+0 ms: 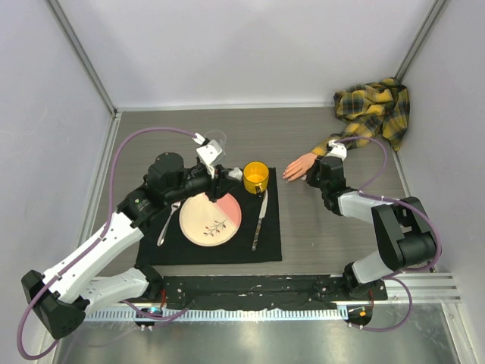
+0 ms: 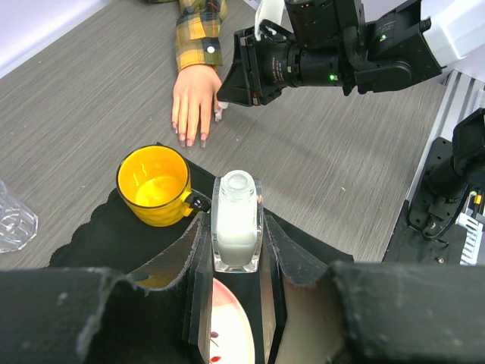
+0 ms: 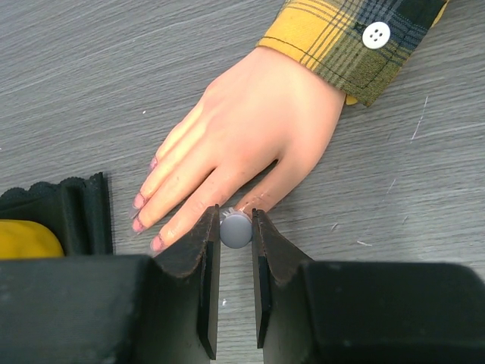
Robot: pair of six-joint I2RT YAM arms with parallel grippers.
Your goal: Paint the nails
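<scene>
The pale peach mannequin hand lies palm down on the grey table, its yellow-and-black plaid sleeve running to the back right. Its finger nails look pinkish. My right gripper is shut on a grey round brush cap, held at the tip of the thumb; the thumb nail is hidden behind the cap. My left gripper is shut on an uncapped clear polish bottle with white liquid, held upright above the black mat. The hand also shows in the left wrist view.
On the mat are a yellow mug, a cream-and-pink plate, a fork and a knife. A clear glass stands behind the left gripper. Walls close the back and sides.
</scene>
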